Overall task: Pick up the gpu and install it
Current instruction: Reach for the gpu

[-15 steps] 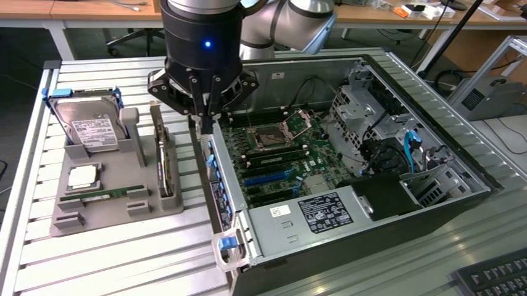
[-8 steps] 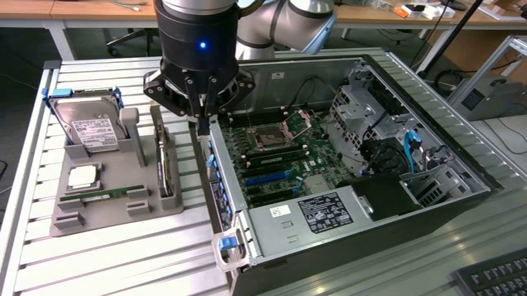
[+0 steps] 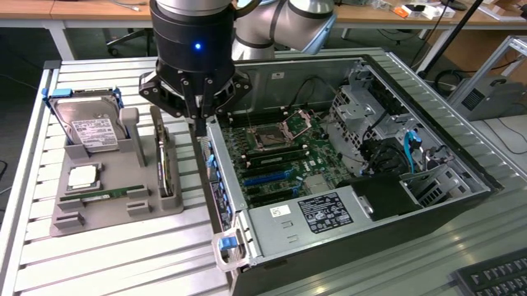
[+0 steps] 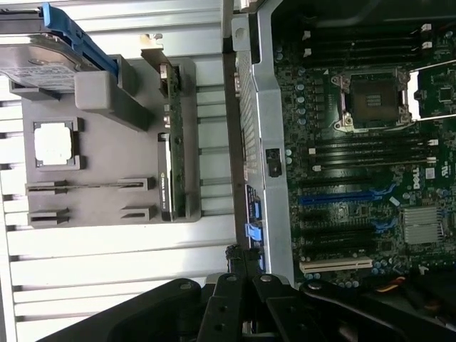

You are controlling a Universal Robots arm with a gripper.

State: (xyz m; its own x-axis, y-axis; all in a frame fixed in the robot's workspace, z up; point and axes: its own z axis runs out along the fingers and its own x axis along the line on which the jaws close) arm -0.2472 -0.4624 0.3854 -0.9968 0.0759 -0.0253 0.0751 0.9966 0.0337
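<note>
The gpu stands on its thin edge in a slot of the grey holder, green board and black cooler showing in the wrist view. My gripper hangs shut and holds nothing, its tips together. It is beside the gpu, on the exterior view's right of it, over the rear wall of the open computer case. In the wrist view the fingertips sit over that wall, between the holder and the motherboard. Blue expansion slots lie bare on the board.
The holder also carries a silver hard drive in a blue frame, a processor and a memory stick. Drive cages and cables and the power supply crowd the case. A keyboard lies at the front right.
</note>
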